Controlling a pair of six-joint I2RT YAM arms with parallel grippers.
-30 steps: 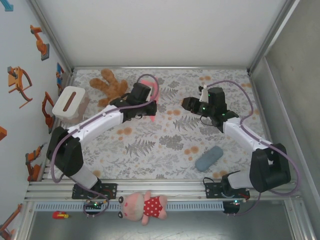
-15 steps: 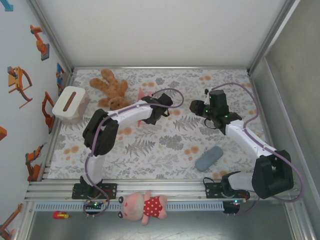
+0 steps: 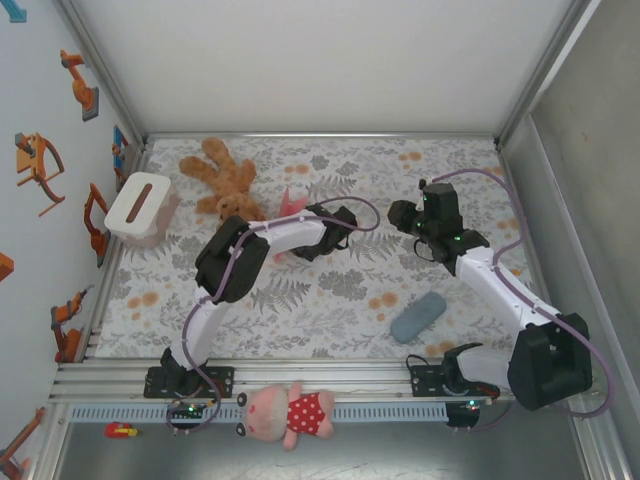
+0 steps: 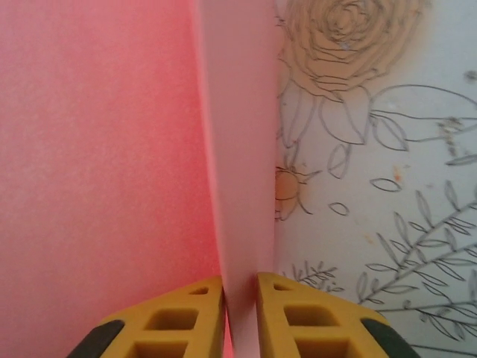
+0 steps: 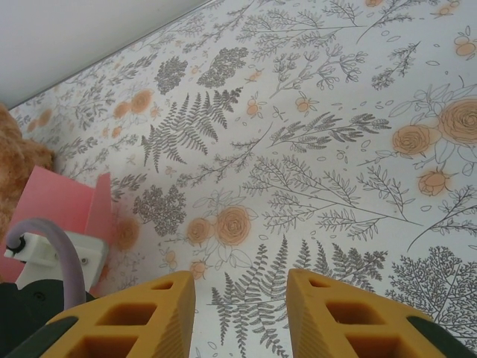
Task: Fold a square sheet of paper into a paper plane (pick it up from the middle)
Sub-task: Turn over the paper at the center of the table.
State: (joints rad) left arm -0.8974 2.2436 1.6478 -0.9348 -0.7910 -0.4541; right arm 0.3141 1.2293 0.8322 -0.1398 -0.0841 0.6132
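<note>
Square sheet of paper, part folded, between left gripper's slightly open fingers.
Raised pink flap runs straight ahead from between the left gripper's yellow fingers, filling their narrow gap, with the jaws slightly open around it; rest of sheet spreads to that gripper's left, floral table to its right; right gripper partly open, holding nothing, above the table well apart from the sheet; teddy bear just beyond the sheet.
</note>
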